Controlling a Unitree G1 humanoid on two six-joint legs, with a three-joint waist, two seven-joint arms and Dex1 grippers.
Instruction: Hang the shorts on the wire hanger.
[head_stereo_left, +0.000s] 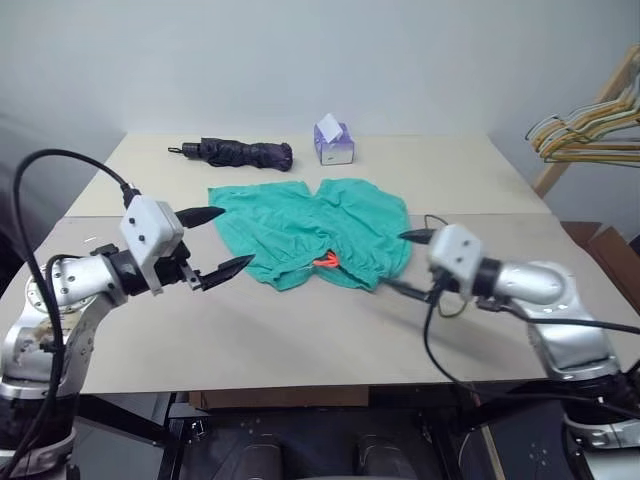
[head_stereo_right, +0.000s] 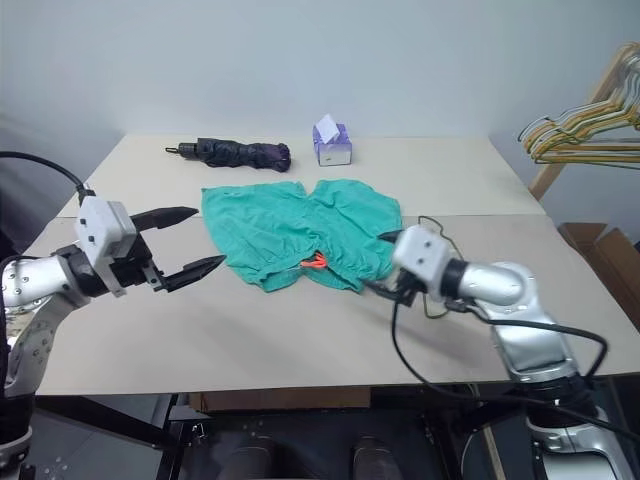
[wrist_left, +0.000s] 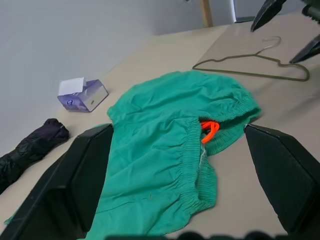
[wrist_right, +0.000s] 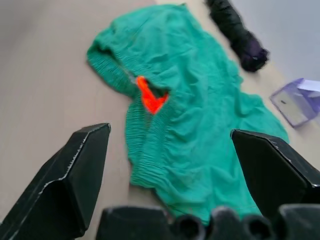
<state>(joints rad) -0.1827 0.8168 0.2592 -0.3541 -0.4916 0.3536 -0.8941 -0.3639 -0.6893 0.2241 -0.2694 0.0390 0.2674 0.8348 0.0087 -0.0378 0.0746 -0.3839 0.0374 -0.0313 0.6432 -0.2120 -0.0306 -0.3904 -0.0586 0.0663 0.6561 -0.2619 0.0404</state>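
**Shorts flat on the table, both grippers spread and empty**

The shorts (head_stereo_left: 310, 232) lie flat mid-table, their long axis running across it from left to right; the gathered waistband with its orange-red tab (head_stereo_left: 326, 261) faces the robot, the legs pointing toward the far wall. The wire hanger (wrist_left: 252, 64) lies flat just beside the shorts on the right, hook pointing away from them. The left gripper (head_stereo_left: 218, 241) hovers near the shorts' left edge, fingers spread wide, grasping nothing. The right gripper (wrist_right: 170, 165) hangs near the shorts' right edge, equally spread and empty.
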